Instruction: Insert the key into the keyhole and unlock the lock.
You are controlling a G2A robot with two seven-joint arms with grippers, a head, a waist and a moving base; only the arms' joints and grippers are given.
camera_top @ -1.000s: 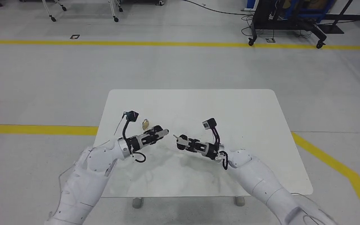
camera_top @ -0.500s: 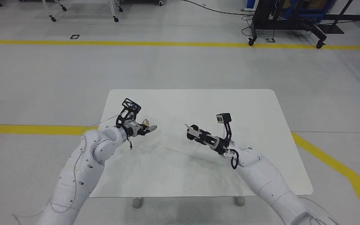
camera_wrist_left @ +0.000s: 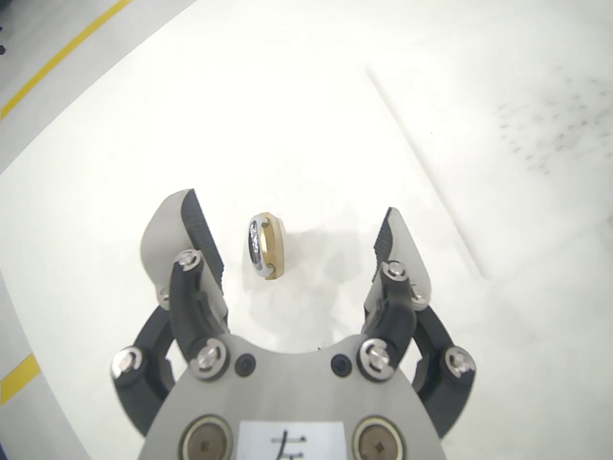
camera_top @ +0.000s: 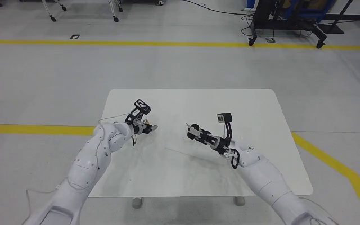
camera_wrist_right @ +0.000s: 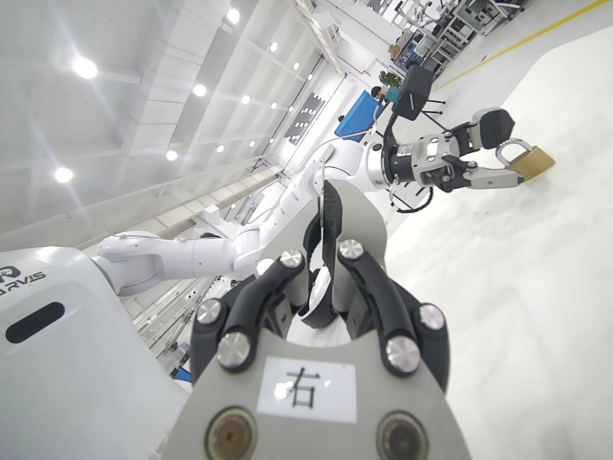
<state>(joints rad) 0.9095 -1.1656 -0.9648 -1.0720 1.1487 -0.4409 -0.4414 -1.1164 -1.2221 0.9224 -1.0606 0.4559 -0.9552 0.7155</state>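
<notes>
A small brass padlock with a silver shackle stands on its edge on the white table. My left gripper is open around the padlock, one finger on each side with a gap to both. The right wrist view shows the left gripper from the side, with the padlock just past its tips. In the top view the padlock sits at the left gripper, on the table's left part. My right gripper hovers mid-table, shut on the thin key, which points toward the lock.
A faint straight seam runs across the tabletop beside the padlock, with dark specks beyond it. The table's left edge lies close behind the left arm. Yellow floor lines flank the table.
The left arm swung out toward the table's left part and its gripper now straddles the padlock. The right gripper drew back to the right, then held still.
</notes>
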